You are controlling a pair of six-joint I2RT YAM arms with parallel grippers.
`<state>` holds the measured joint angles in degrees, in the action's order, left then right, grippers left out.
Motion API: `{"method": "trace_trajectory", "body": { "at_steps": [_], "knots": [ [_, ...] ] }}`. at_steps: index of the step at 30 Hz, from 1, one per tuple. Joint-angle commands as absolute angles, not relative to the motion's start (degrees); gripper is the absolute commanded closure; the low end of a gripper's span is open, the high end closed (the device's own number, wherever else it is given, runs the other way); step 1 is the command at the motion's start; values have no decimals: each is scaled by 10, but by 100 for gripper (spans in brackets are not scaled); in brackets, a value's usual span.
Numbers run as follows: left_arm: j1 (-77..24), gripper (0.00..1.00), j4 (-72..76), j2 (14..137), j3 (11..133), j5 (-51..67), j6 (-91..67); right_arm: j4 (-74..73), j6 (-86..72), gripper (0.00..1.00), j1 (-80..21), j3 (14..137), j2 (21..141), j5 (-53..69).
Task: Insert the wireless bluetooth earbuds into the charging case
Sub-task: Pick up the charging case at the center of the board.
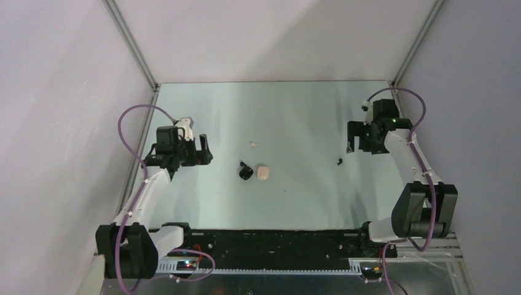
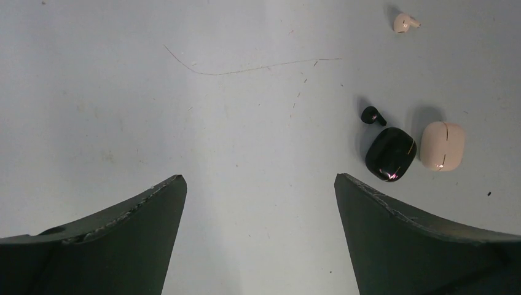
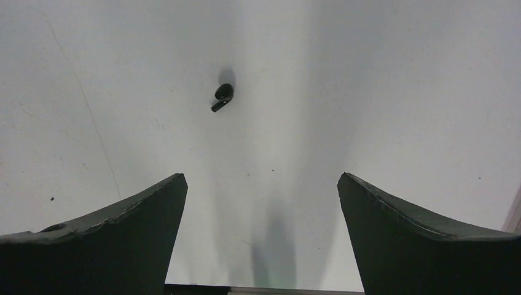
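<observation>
Near the middle of the table, a little toward the left edge: a black case and a cream case just beside each other, a thin strip of table between them in the left wrist view, too small from above to tell. Both apparently with lids down; only a fine seam line visible on each. Just beside the black case, on its far side: a black earbud, a mere speck from overhead. Farther toward the back edge, apart from both cases: a cream earbud, stem out to one side. Well apart from all that, near the right edge: a second black earbud, lying alone on bare surface. Over the left edge, the left claw: spread wide, nothing between the fingers, cases off to one side of it. By the right edge, toward the far corner, the right claw: likewise spread and empty, the lone black earbud ahead of its gap. In both wrist views, fingers cut off by the bottom of the frame.
</observation>
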<state>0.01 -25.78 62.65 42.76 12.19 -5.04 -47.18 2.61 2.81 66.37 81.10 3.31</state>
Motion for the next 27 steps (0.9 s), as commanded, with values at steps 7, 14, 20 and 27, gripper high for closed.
{"method": "trace_trajectory", "body": {
  "at_steps": [7, 14, 20, 27],
  "knots": [
    [-2, 2, -241, 607, 443, 140, -45, -478, 167, 4, -20, 733, 828, 254],
    [-2, 2, -241, 574, 435, 143, -35, -450, 315, 18, -208, 740, 855, 263],
    [-2, 2, -242, 533, 415, 152, -40, -388, 428, 32, -321, 740, 921, 244],
    [27, 2, -241, 511, 403, 160, -61, -310, 440, 31, -410, 760, 997, 188]
  ]
}}
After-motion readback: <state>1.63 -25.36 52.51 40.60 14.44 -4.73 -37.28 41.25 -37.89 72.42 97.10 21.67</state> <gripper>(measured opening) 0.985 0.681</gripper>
